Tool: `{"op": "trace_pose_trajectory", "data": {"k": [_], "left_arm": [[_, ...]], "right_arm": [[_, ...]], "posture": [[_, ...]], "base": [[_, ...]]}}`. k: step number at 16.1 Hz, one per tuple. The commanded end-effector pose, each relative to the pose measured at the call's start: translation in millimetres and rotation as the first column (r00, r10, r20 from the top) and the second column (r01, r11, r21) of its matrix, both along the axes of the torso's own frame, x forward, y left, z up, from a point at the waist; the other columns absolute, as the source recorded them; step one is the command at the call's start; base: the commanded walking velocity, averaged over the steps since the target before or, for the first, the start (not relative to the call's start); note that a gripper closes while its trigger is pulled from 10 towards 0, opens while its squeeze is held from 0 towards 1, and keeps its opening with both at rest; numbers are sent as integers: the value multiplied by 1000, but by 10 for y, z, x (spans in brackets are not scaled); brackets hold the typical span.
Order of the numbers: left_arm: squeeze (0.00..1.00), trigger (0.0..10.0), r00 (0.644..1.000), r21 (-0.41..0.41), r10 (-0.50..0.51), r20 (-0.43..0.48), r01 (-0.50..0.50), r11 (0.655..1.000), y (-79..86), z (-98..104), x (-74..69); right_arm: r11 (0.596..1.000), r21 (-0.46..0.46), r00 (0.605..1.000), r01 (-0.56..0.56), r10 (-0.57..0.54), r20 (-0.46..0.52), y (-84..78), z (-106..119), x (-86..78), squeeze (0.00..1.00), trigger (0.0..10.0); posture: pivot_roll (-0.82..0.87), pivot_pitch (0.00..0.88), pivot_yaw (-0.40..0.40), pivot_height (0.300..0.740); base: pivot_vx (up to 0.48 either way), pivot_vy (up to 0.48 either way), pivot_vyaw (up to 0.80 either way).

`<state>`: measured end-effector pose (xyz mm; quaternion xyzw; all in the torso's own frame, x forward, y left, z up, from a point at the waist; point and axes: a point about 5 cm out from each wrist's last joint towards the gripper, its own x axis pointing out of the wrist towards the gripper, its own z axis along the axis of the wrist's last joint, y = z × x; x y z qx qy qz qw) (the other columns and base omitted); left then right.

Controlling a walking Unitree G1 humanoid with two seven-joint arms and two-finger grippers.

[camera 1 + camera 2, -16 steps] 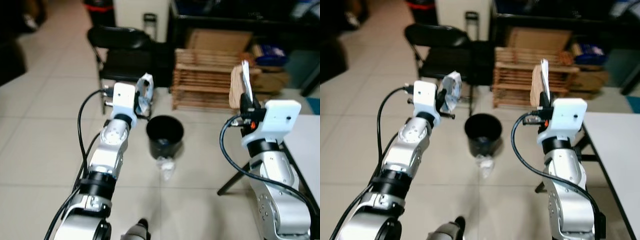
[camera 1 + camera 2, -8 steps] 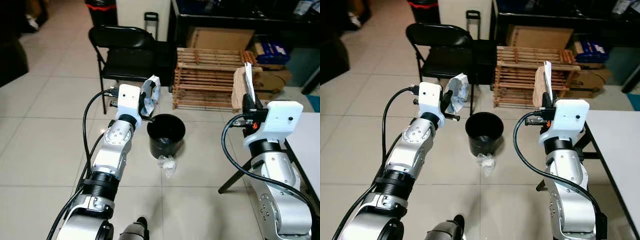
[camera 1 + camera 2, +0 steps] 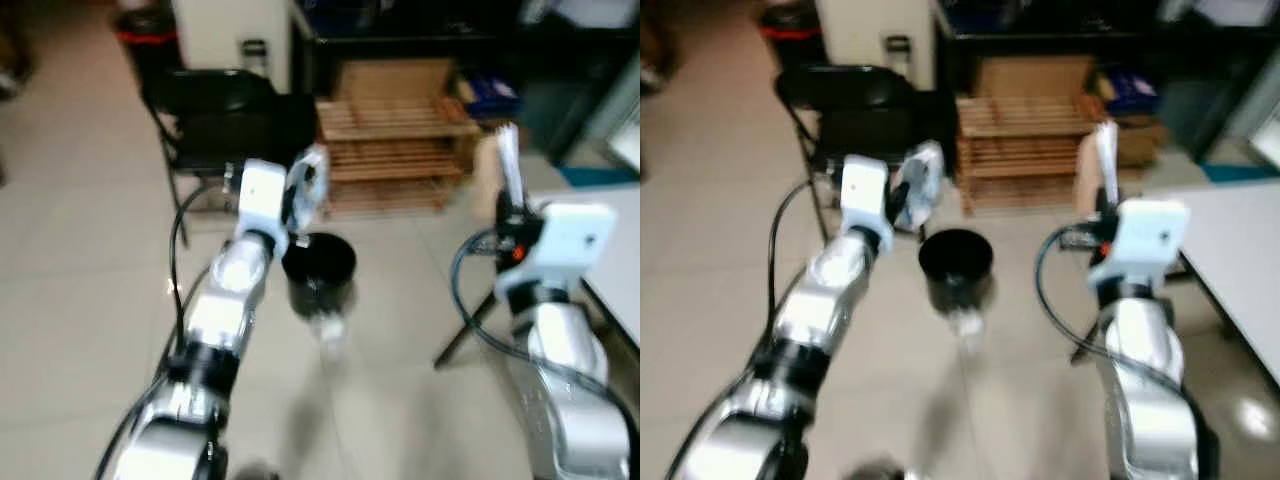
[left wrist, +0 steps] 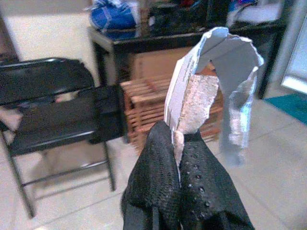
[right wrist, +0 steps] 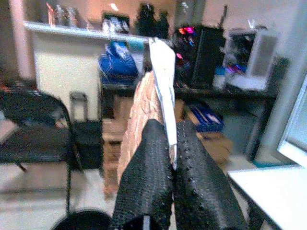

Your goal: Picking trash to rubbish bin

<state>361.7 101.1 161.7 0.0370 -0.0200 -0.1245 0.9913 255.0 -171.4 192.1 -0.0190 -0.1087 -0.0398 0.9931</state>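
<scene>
Evidently both our grippers are pinched on light, floppy scraps: left gripper [image 4: 180,158] on a torn foil-backed wrapper [image 4: 218,91] well above the black bin [image 3: 318,268] rim, right gripper [image 5: 172,148] on a brown-and-white paper scrap [image 5: 151,91], held by lower edges.

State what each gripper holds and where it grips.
Left gripper pinches a torn silver wrapper by its lower edge. Right gripper pinches brown-and-white paper scrap at its bottom.

A black folding chair [image 3: 215,115] stands beside a wooden rack [image 3: 395,140].
</scene>
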Motion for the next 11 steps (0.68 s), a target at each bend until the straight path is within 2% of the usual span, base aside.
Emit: {"op": "trace_pose_trajectory", "data": {"k": [1,3,4,11], "left_arm": [[0,10000,1000,7,9,-7,-9,1000,45,-6,3],[0,10000,1000,10,11,-13,-11,1000,44,-17,6],[0,10000,1000,9,17,-16,-16,1000,46,-25,6],[0,10000,999,16,36,-17,-36,999,54,-40,5]], "right_arm": [[1000,-7,1000,-13,13,24,33,58,5,0,10000],[1000,-7,1000,-14,14,24,37,55,1,0,10000],[1000,-9,1000,-16,16,22,40,53,-1,0,10000],[1000,-14,1000,-18,19,13,42,40,-8,0,10000]], "posture": [[184,95,-43,740],[183,95,-42,740],[181,96,-44,740],[178,100,-49,740]], "base": [[281,390,0],[287,381,0],[360,0,0],[0,0,0]]}}
